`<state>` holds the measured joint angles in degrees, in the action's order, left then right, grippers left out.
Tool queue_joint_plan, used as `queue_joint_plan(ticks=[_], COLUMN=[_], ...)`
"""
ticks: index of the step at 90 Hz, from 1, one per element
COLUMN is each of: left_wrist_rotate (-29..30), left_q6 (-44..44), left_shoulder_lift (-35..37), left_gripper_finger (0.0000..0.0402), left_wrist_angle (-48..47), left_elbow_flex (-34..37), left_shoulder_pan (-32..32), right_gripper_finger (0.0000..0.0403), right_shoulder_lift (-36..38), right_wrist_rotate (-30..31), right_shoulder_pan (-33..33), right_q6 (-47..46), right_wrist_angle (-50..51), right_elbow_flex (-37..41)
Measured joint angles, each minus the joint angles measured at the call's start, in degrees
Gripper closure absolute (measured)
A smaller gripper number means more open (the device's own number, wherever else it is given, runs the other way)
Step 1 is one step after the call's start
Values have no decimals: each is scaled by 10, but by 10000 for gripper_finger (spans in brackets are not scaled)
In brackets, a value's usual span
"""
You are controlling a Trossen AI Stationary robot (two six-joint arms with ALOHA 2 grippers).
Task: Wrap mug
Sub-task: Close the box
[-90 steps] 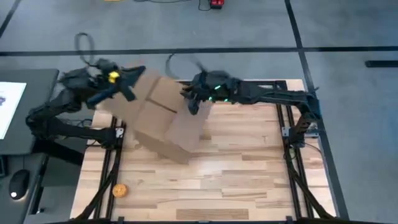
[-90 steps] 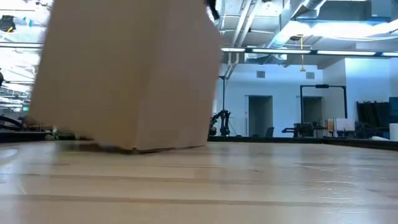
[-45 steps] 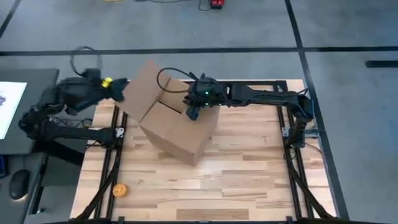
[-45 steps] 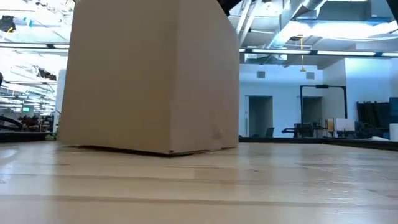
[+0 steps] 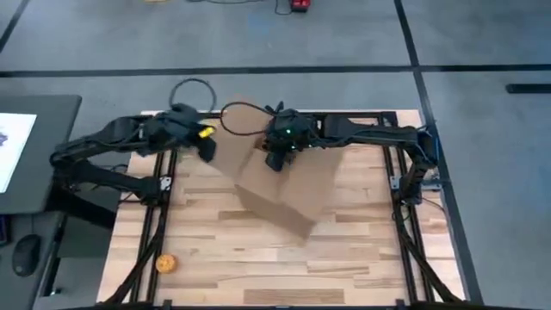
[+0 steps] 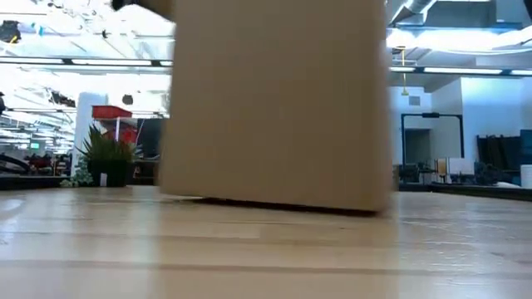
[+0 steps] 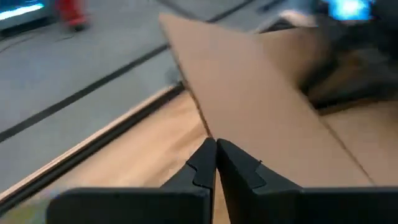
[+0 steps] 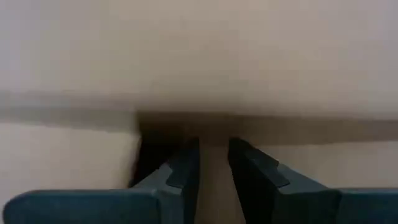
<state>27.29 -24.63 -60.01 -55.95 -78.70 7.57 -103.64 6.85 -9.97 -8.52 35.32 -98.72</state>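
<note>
Wooden worktop (image 5: pixel 362 258) carries a cardboard box (image 5: pixel 288 194) near its far edge, left gripper (image 7: pixel 216 151) pinching a flap (image 7: pixel 249 106), right gripper (image 8: pixel 213 163) gripping the rim, steadying it.

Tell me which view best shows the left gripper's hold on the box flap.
The left wrist view: the left gripper is shut on the edge of the cardboard box flap. The high view shows that gripper at the box's corner, small. The low view shows the box from the side, the right wrist view mostly cardboard.
</note>
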Motion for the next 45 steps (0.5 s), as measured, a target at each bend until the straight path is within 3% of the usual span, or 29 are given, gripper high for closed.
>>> queue_joint_plan(ticks=[10, 22, 32, 45], left_wrist_rotate=[15, 30, 32, 36], left_q6=[6, 6, -25, -34], left_shoulder_lift=[-7, -5, -5, -2], left_gripper_finger=[401, 402, 401, 401], left_wrist_angle=[-5, -92, -175, -126], left_elbow_flex=[-46, -70, -58, -1], left_shoulder_pan=[3, 25, 42, 42], right_gripper_finger=[322, 322, 322, 322], right_shoulder_lift=[0, 0, 1, 9], right_wrist_rotate=[-1, -1, -1, 3], right_shoulder_pan=[-1, -1, -1, -3], right_q6=[0, 0, 2, 17], right_wrist_angle=[8, 5, -15, -35], right_elbow_flex=[-1, -1, -4, -40])
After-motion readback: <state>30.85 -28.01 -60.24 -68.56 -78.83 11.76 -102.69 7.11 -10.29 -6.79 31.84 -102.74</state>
